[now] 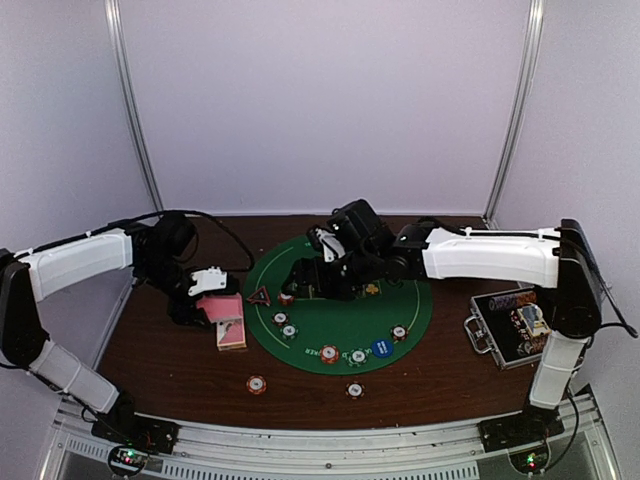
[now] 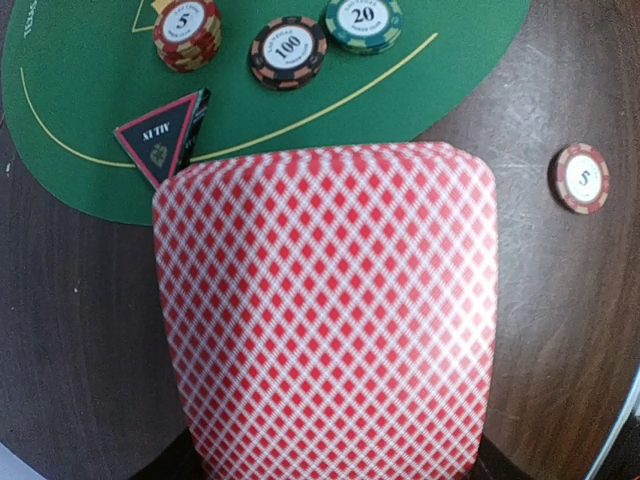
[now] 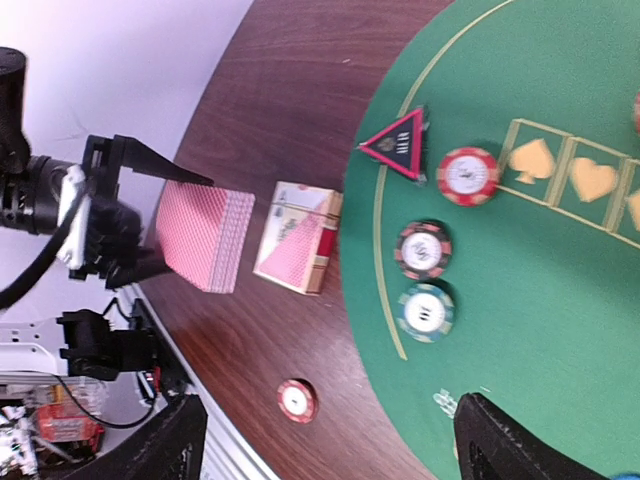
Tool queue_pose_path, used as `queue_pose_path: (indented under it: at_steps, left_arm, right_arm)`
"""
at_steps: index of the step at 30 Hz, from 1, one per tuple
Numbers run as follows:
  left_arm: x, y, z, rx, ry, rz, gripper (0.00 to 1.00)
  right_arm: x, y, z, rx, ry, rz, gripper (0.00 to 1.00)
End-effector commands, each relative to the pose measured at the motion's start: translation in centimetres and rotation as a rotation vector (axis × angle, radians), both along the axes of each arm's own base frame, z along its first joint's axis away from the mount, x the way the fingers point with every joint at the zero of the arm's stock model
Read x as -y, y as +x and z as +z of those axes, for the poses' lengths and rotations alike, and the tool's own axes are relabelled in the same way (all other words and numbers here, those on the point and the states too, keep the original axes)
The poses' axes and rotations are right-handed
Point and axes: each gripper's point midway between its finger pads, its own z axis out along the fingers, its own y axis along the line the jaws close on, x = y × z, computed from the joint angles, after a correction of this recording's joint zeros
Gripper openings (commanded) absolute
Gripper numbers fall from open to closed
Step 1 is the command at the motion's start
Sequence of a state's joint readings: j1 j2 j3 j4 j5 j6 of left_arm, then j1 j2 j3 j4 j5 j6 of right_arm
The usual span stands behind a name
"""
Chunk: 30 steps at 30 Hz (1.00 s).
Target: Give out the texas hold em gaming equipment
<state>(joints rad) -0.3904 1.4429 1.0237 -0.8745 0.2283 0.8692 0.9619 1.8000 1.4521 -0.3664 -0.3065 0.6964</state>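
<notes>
My left gripper [image 1: 205, 300] is shut on a deck of pink-backed cards [image 1: 221, 308] and holds it above the brown table, left of the green mat [image 1: 340, 318]. The deck fills the left wrist view [image 2: 325, 310] and hides the fingers. A red-edged black triangle marker [image 2: 160, 140] lies at the mat's left edge. Beside it are a red chip stack [image 2: 187, 30], a black chip [image 2: 288, 52] and a green chip [image 2: 363, 20]. My right gripper [image 3: 330, 450] hovers over the mat, open wide and empty. A blue button [image 1: 380, 347] lies on the mat's near side.
A pink card box [image 1: 231, 335] lies on the table under the deck. Two loose chips [image 1: 256, 384] [image 1: 354, 390] lie on the wood in front of the mat. A silver-edged black case [image 1: 510, 325] lies shut at the right. White walls close in the back and sides.
</notes>
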Motion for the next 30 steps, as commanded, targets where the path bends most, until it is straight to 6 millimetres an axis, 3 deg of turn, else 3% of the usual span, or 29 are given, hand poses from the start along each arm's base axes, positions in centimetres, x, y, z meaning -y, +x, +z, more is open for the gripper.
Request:
queue_pose_path:
  at_steps: [1, 12, 30]
  left_arm:
    - [1.5, -1.3, 3.1, 0.006, -0.058, -0.006, 0.0]
    - [3.4, -1.8, 6.3, 0.042, -0.079, -0.025, 0.0]
    - [5.1, -1.7, 7.4, 0.062, -0.071, -0.056, 0.0]
  right_arm:
    - [-4.6, -0.3, 1.3, -0.089, 0.184, 0.092, 0.9]
    - [-9.8, -0.8, 1.9, -0.242, 0.426, 0.249, 0.86]
    - [-12.4, 0.0, 1.7, -0.366, 0.606, 0.301, 0.7]
